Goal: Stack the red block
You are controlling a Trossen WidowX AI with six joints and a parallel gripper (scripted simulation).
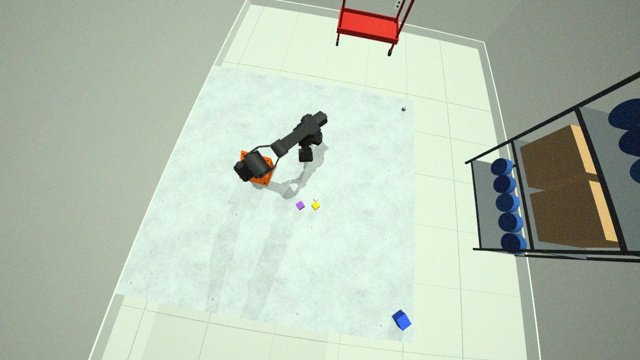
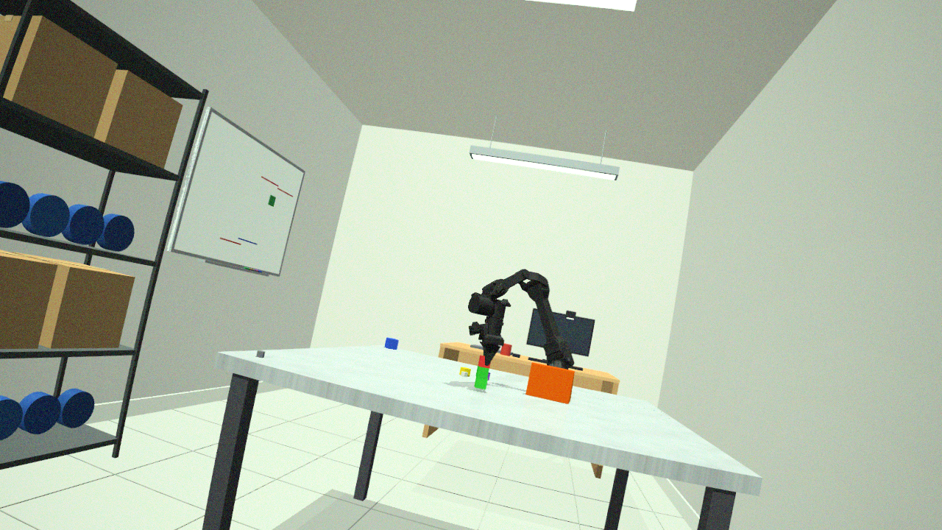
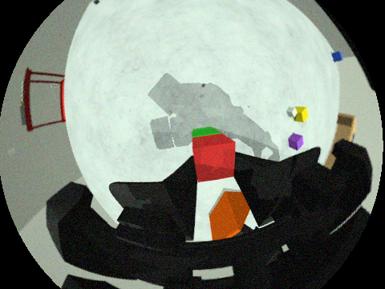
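Closest in the wrist view, the black parallel-jaw tool is clenched on the small red cube-shaped block, one dark finger pressed to each side face. The block has no long axis; its faces sit square between the jaws and its top is level. Just past its far edge a thin strip of the green tower shows, so the block hangs almost directly over the tower top, only slightly nearer the camera. From the exterior view the red block sits right at the top of the upright green tower, with the tool pointing straight down onto it; whether block and tower touch cannot be told.

Beside the tower on the pale marbled counter, the large orange box stands near but apart. A small purple cube and a small yellow cube lie just beside each other, a little way off from the tower. The tower stands around the middle of the counter, well back from every edge.

Farther out, a blue cube rests near one counter corner, and a tiny grey object near another.
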